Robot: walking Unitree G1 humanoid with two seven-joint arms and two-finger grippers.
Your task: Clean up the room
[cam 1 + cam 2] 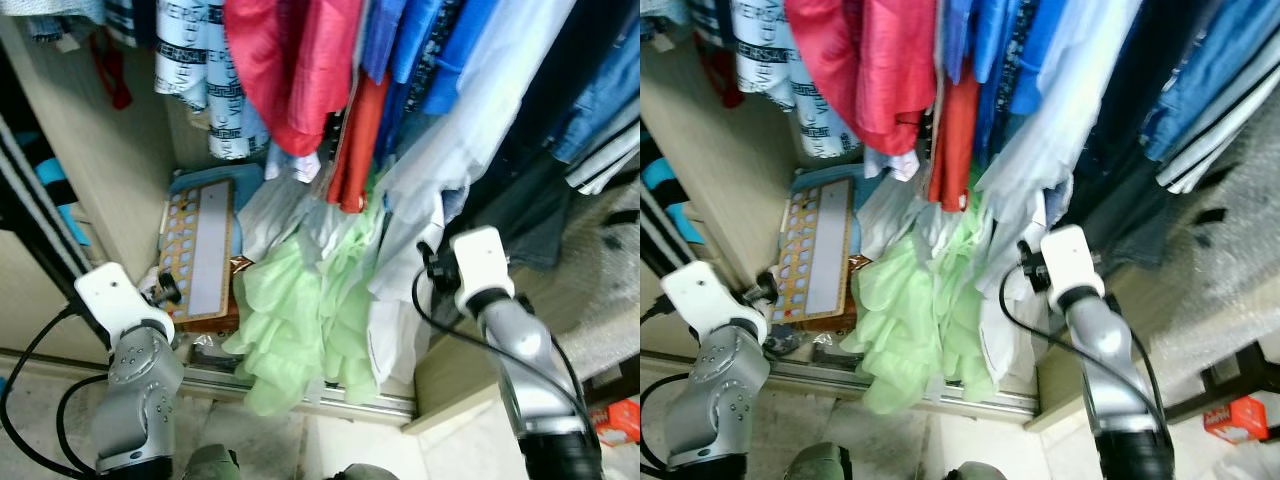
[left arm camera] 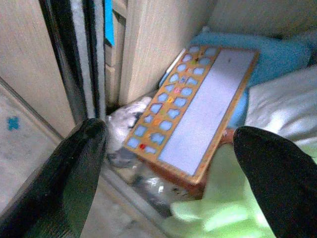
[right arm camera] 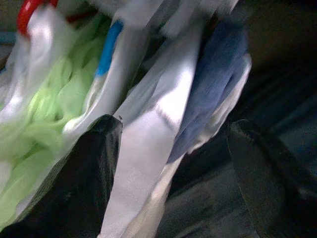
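Clothing spills from the wardrobe: a green garment (image 1: 300, 320) over the door track (image 1: 300, 385), beside a pale shirt (image 3: 158, 114). Both are judged light, limp, slippery; bunched folds are advised for grasping. Right gripper (image 3: 171, 163) and left gripper (image 2: 163, 148) are spread wide, nothing held.

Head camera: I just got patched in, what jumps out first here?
A pale green garment spills from the open wardrobe over its floor track, under hanging red and blue clothes. A flat orange-framed board leans in the wardrobe's left corner. The left gripper and right gripper are open, aimed inside.
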